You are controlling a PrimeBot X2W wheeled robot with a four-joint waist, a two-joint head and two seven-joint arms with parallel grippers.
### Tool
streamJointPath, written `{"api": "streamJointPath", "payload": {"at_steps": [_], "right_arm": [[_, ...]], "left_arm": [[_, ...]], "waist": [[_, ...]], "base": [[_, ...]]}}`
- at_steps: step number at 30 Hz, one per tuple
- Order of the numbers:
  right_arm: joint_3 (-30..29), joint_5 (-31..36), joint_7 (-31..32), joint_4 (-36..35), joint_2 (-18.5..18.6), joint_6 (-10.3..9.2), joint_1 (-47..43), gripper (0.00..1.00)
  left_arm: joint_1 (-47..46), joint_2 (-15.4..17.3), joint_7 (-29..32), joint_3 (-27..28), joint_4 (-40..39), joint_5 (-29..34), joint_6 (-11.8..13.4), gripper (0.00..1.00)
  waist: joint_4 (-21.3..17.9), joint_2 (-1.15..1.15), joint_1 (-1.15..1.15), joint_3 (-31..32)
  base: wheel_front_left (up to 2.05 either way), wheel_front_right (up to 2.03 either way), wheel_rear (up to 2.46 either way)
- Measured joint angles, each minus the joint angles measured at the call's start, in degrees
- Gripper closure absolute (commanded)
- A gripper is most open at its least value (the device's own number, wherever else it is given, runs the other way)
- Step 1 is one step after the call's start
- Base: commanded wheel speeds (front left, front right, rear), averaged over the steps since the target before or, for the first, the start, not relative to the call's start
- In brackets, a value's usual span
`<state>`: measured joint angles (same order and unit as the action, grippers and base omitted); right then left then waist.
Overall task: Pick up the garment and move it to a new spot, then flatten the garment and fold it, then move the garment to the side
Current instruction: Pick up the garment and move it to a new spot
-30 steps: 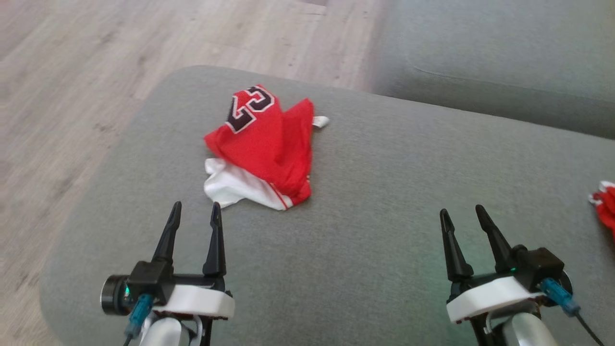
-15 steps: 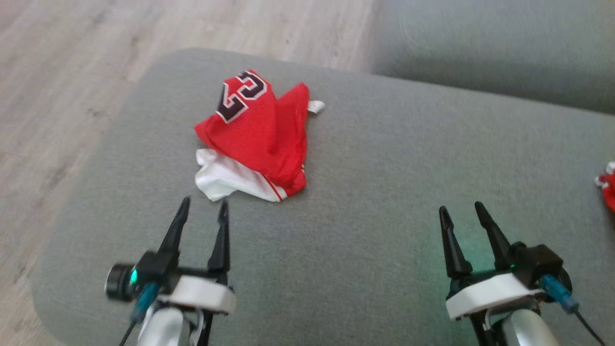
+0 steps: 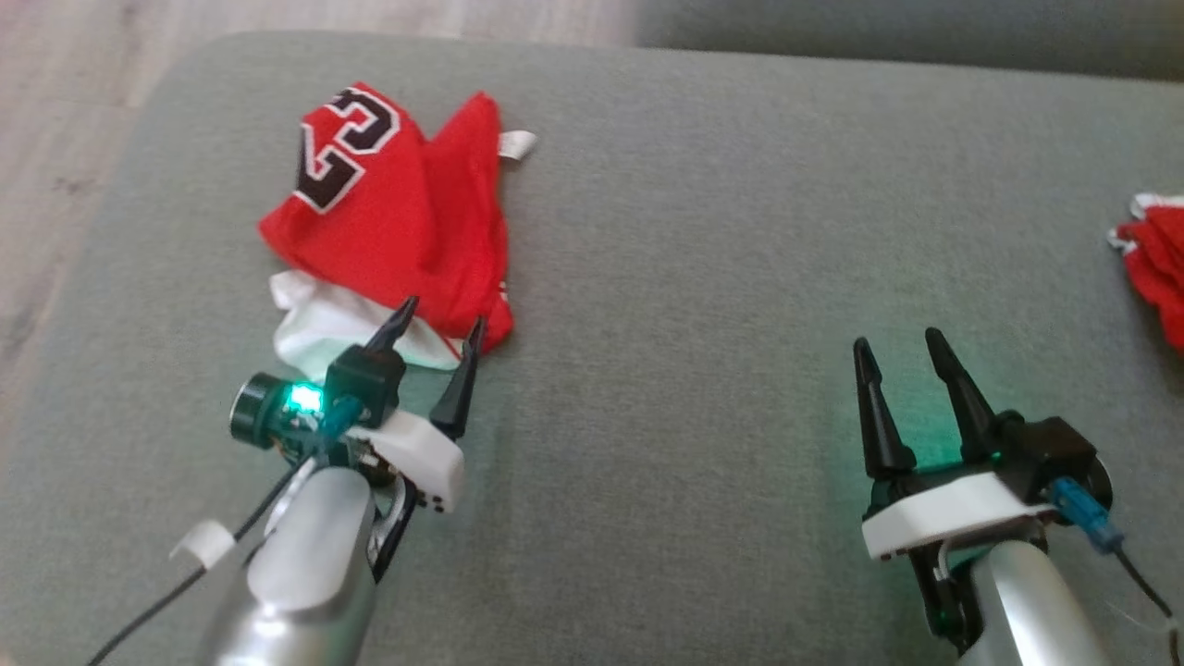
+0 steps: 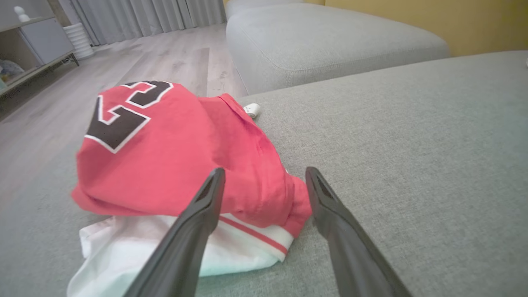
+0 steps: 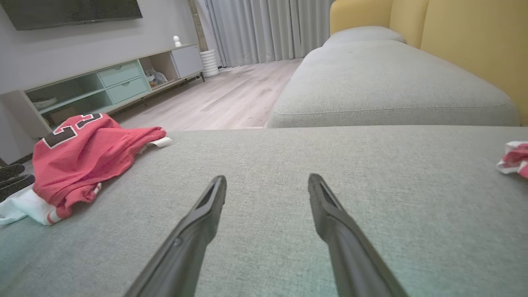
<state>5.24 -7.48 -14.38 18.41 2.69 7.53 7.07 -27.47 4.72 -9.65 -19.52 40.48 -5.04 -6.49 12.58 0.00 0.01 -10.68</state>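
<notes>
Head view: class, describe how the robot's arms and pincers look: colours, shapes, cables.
The left pincer and right pincer each have two long, tapered black fingers on a black block over a white plate. Rounded silver forearms follow. A blue-tipped cable plugs in at each wrist, and a green light glows on the left.
</notes>
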Motion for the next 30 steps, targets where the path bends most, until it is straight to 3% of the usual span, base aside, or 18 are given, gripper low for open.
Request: {"api": "streamJointPath", "payload": {"at_steps": [7, 8, 9, 18, 30], "right_arm": [[-0.07, 0.44, 0.00, 0.18, 0.02, 0.00, 1.12, 0.00], [-0.05, 0.44, 0.00, 0.19, 0.02, 0.00, 1.25, 0.00], [-0.03, 0.44, 0.00, 0.22, 0.02, 0.00, 1.43, 0.00], [-0.11, 0.33, 0.00, 0.74, 0.02, 0.00, 1.86, 0.00], [0.30, -2.79, 0.00, 0.81, 0.02, 0.00, 1.39, 0.00]], "left_arm": [[-4.64, 0.10, 1.74, -0.68, 8.09, 0.05, 0.02, 0.00], [-5.13, 0.08, 2.08, -0.67, 9.21, 0.02, 0.02, 0.06], [-5.55, 0.08, 2.29, -0.67, 10.14, -0.11, 0.00, 1.00], [-8.75, 0.26, -2.65, -0.33, 11.76, -2.75, -0.15, 1.00], [-13.04, 1.23, -3.89, 0.52, -4.60, -11.22, -0.67, 1.00]], "waist": [[-2.55, 0.00, -0.01, -2.09], [-2.78, 0.00, -0.01, -2.25], [-2.98, 0.00, -0.01, -2.36], [-4.02, 0.00, -0.01, -1.18], [-6.69, 0.00, -0.02, 3.52]], "base": [[0.00, 0.00, 0.00], [0.00, 0.00, 0.00], [0.00, 0.00, 0.00], [0.00, 0.00, 0.00], [0.00, 0.00, 0.00]]}}
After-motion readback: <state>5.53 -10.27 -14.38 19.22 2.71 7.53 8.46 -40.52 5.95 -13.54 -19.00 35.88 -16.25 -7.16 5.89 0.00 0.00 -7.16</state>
